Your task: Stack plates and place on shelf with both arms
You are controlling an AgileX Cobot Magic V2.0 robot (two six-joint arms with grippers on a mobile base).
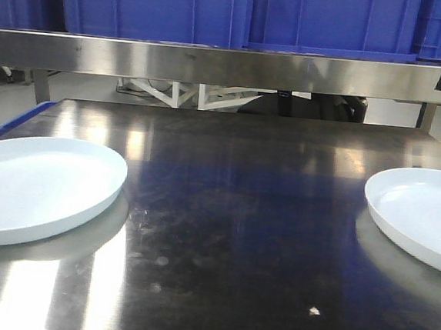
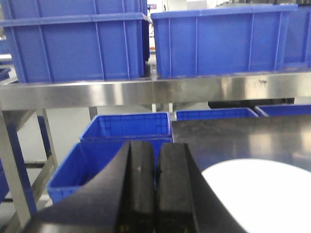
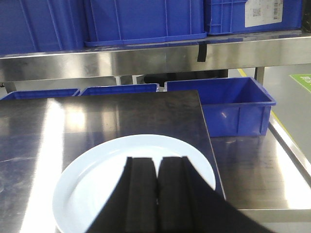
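Observation:
Two pale bluish-white plates lie flat and apart on the dark steel tabletop (image 1: 239, 213): one plate (image 1: 37, 187) at the left edge, the other plate (image 1: 424, 218) at the right edge. No arm shows in the front view. My left gripper (image 2: 156, 148) is shut with nothing in it, held above the table's left edge; the left plate (image 2: 262, 194) lies to its lower right. My right gripper (image 3: 156, 162) is shut and empty, hovering over the right plate (image 3: 107, 179). The shelf (image 1: 229, 65) runs across the back as a brushed steel rail.
Blue crates (image 1: 241, 12) stand on the shelf's upper level. More blue crates (image 2: 121, 131) sit low beside and behind the table on the left, and another blue crate (image 3: 233, 104) on the right. A lower steel surface (image 3: 262, 170) lies right of the table.

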